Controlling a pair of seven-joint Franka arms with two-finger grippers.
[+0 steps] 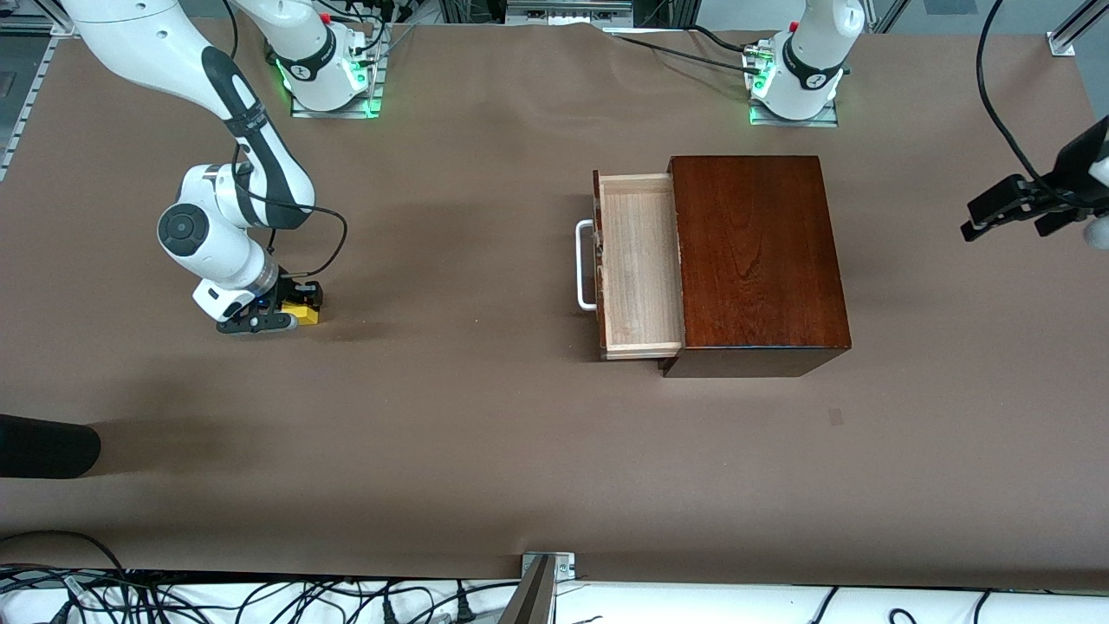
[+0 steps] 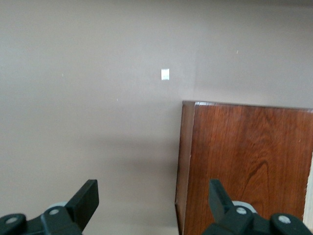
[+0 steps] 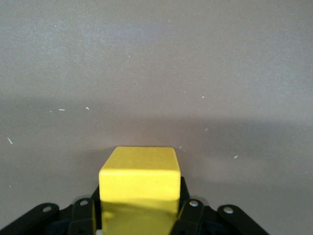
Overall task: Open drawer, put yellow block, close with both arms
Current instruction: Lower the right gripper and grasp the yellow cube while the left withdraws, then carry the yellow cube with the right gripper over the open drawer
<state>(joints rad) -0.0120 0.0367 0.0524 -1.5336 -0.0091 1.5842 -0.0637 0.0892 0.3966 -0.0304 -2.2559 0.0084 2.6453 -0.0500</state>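
Note:
The yellow block (image 1: 305,313) sits on the table toward the right arm's end. My right gripper (image 1: 291,312) is down at table level and shut on it; in the right wrist view the block (image 3: 139,174) fills the gap between the black fingers (image 3: 190,208). The drawer (image 1: 637,260) stands pulled out of the dark mahogany box (image 1: 754,260), its pale tray empty and its white handle (image 1: 585,264) facing the right arm's end. My left gripper (image 1: 1009,208) hangs open and empty in the air at the left arm's end of the table, over the table beside the box (image 2: 249,166); it is moving.
A black rounded object (image 1: 43,446) lies at the table's edge toward the right arm's end, nearer the front camera. A small tape patch (image 1: 834,416) is on the table nearer the camera than the box. Bare brown table lies between block and drawer.

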